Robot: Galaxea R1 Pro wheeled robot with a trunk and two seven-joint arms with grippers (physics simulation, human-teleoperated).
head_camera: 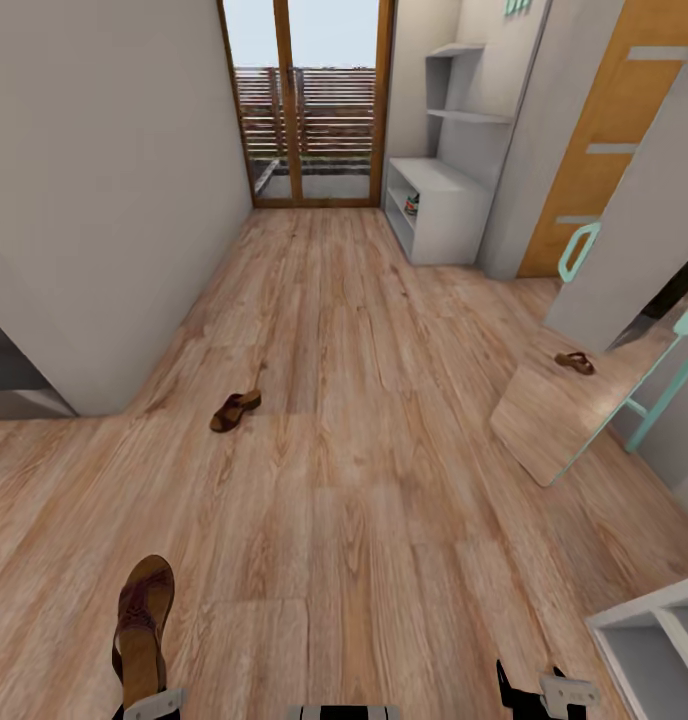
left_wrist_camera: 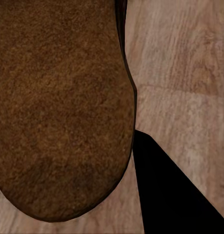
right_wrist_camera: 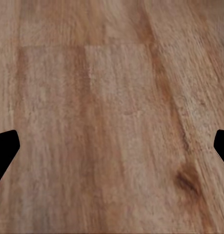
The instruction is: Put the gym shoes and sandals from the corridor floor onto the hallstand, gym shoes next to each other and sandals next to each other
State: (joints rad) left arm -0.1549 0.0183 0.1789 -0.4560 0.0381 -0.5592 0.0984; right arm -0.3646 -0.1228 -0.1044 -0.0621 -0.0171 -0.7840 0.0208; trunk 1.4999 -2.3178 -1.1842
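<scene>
One brown sandal [head_camera: 142, 625] stands up from my left gripper [head_camera: 144, 695], which is shut on it at the bottom left of the head view. Its suede sole [left_wrist_camera: 58, 107] is close up in the left wrist view, beside one black finger [left_wrist_camera: 175, 195]. The other sandal [head_camera: 235, 410] lies on the corridor floor [head_camera: 344, 420], ahead and slightly left. The light-grey hallstand [head_camera: 439, 180] stands far ahead on the right. A small reddish shape [head_camera: 412, 205] sits on its shelf; I cannot tell if it is the gym shoes. My right gripper [head_camera: 529, 692] hangs open over bare planks [right_wrist_camera: 112, 122].
A leaning mirror [head_camera: 544, 420] with a teal frame stands at the right and reflects a sandal. A glass door [head_camera: 306, 100] closes the far end. A grey wall [head_camera: 94, 200] juts in at the left, and a white shelf corner [head_camera: 649, 640] sits at the lower right.
</scene>
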